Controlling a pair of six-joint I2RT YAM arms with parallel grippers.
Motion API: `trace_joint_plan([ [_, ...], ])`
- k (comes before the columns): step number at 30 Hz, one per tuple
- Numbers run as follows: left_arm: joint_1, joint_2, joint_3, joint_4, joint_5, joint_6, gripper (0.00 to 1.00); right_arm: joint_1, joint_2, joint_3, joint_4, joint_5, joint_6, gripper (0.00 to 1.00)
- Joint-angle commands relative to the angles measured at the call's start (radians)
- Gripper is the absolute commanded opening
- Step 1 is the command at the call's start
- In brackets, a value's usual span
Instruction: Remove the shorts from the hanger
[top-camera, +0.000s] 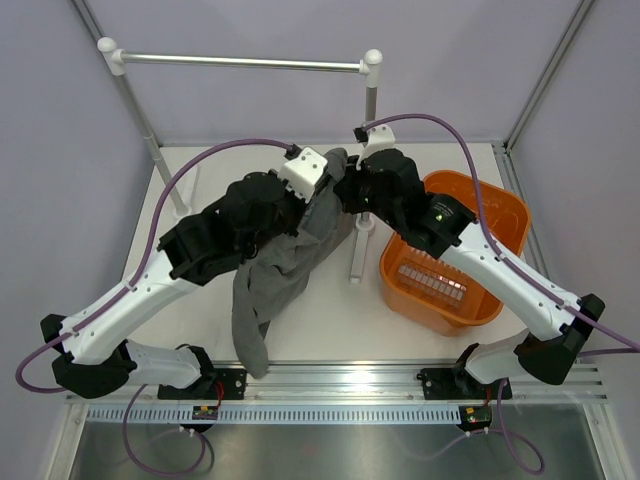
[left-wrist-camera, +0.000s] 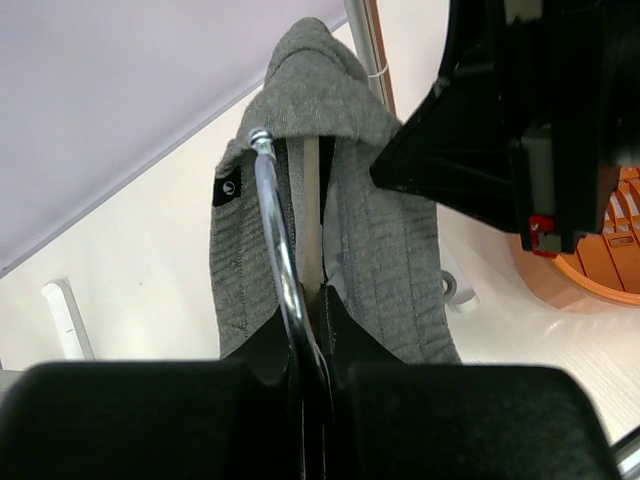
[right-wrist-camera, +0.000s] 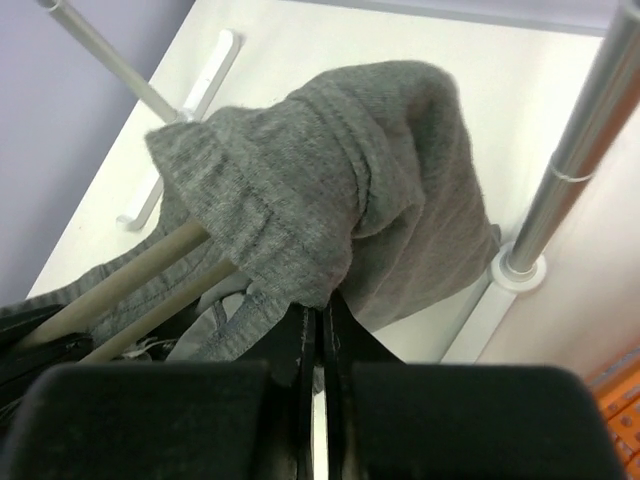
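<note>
The grey shorts (top-camera: 275, 275) hang between my two arms above the table, one leg trailing down toward the near edge. In the left wrist view the shorts (left-wrist-camera: 390, 250) drape over the hanger (left-wrist-camera: 275, 220), a beige one with a shiny wire hook. My left gripper (left-wrist-camera: 310, 300) is shut on that wire. In the right wrist view the hanger's two parallel bars (right-wrist-camera: 130, 280) poke out from under the shorts (right-wrist-camera: 300, 170). My right gripper (right-wrist-camera: 320, 305) is shut on a fold of the fabric's edge. From above, the left gripper (top-camera: 325, 185) and right gripper (top-camera: 350, 192) almost touch.
An orange basket (top-camera: 455, 250) stands at the right. A silver rail (top-camera: 240, 62) with white joints spans the back on two posts. The right post (top-camera: 360, 240) and its white foot stand just beside the shorts; that post also shows in the right wrist view (right-wrist-camera: 580, 150).
</note>
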Motion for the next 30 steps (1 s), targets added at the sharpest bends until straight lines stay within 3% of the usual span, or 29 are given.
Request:
trace_joint_plan([
  [1, -0.015, -0.042, 0.001, 0.023, -0.03, 0.017, 0.0, 0.003, -0.021, 0.083, -0.016, 0.148, -0.021, 0.0],
  [12, -0.081, -0.091, -0.057, -0.066, -0.053, -0.012, 0.0, -0.004, 0.076, 0.269, -0.134, 0.363, -0.096, 0.0],
  [22, -0.145, -0.227, -0.094, -0.067, 0.013, -0.025, 0.0, -0.145, 0.127, 0.297, -0.189, 0.285, -0.061, 0.0],
  [30, -0.147, -0.296, -0.127, -0.001, 0.015, -0.023, 0.0, -0.167, 0.097, 0.252, -0.171, 0.175, -0.036, 0.0],
])
